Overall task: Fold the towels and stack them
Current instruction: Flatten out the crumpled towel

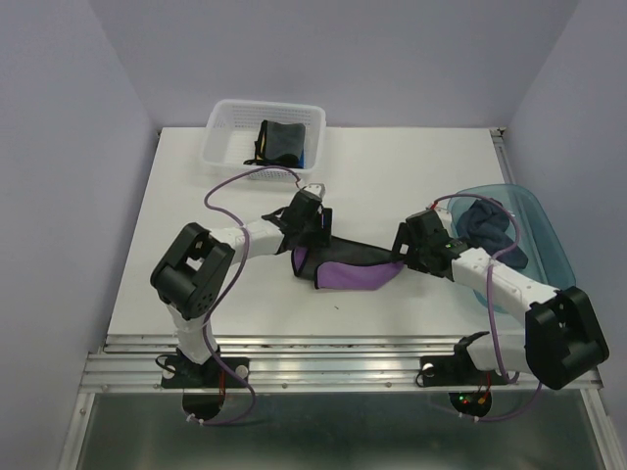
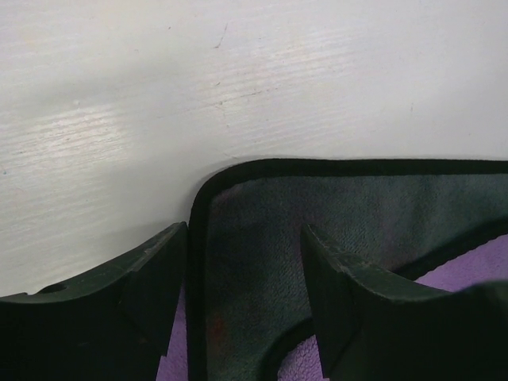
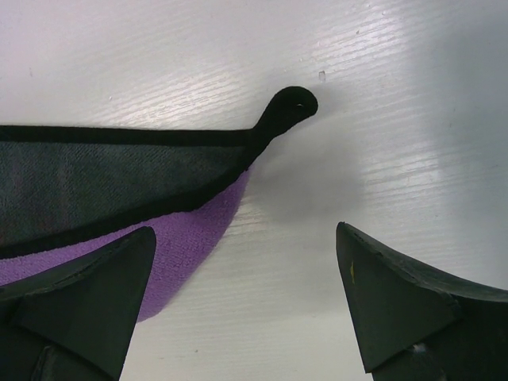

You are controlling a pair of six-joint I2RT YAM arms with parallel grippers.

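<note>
A purple towel point(image 1: 355, 275) with a black hem lies in the middle of the table, its purple side folded over the dark grey-black face point(image 1: 345, 255). My left gripper point(image 1: 313, 235) is open over its left end; in the left wrist view the fingers point(image 2: 151, 278) straddle the rounded dark corner point(image 2: 262, 262). My right gripper point(image 1: 406, 251) is open at the right end; in the right wrist view the towel's tip point(image 3: 190, 230) and a black loop point(image 3: 290, 107) lie ahead of the open gripper point(image 3: 244, 230), which holds nothing.
A white mesh basket point(image 1: 220, 137) at the back holds a folded black towel point(image 1: 282, 142) with yellow and blue edges showing. A translucent blue tub point(image 1: 544, 225) at the right holds a crumpled navy-grey towel point(image 1: 487, 227). Purple cables loop by both arms.
</note>
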